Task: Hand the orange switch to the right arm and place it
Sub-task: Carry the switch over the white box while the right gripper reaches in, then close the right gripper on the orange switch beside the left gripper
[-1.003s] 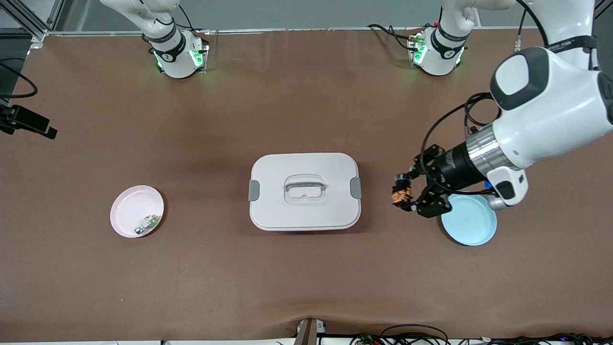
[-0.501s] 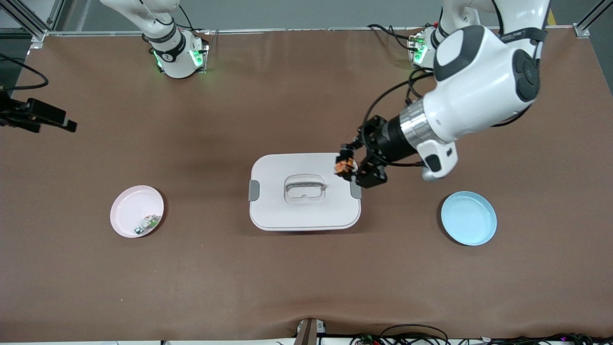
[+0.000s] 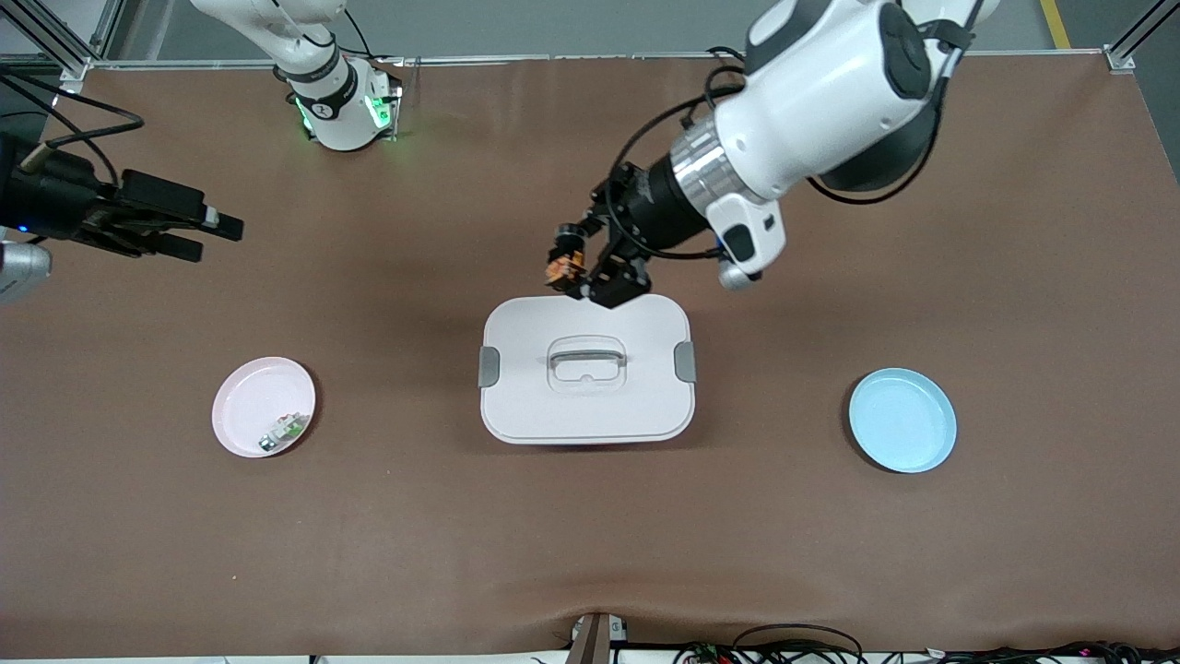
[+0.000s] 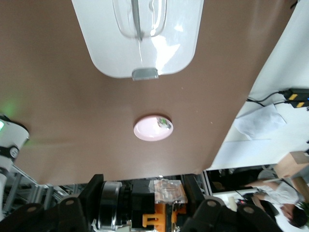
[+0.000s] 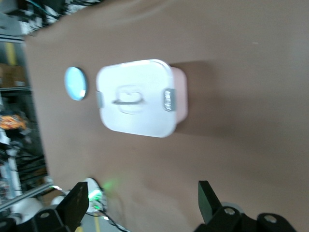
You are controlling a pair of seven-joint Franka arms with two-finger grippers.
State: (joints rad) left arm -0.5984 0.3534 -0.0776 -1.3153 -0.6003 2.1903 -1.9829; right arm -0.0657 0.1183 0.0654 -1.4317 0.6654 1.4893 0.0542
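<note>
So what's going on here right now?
The left gripper holds the orange switch in the air over the table, just past the edge of the lidded white box nearest the robots' bases. The right gripper hangs open over the right arm's end of the table, nothing in it. The pink plate holds small white-and-green parts; the blue plate sits bare.

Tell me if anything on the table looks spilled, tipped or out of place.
Nothing stands out. The white box sits square with lid on, both plates lie flat, and the left end effector holds the orange switch over the box's edge.
</note>
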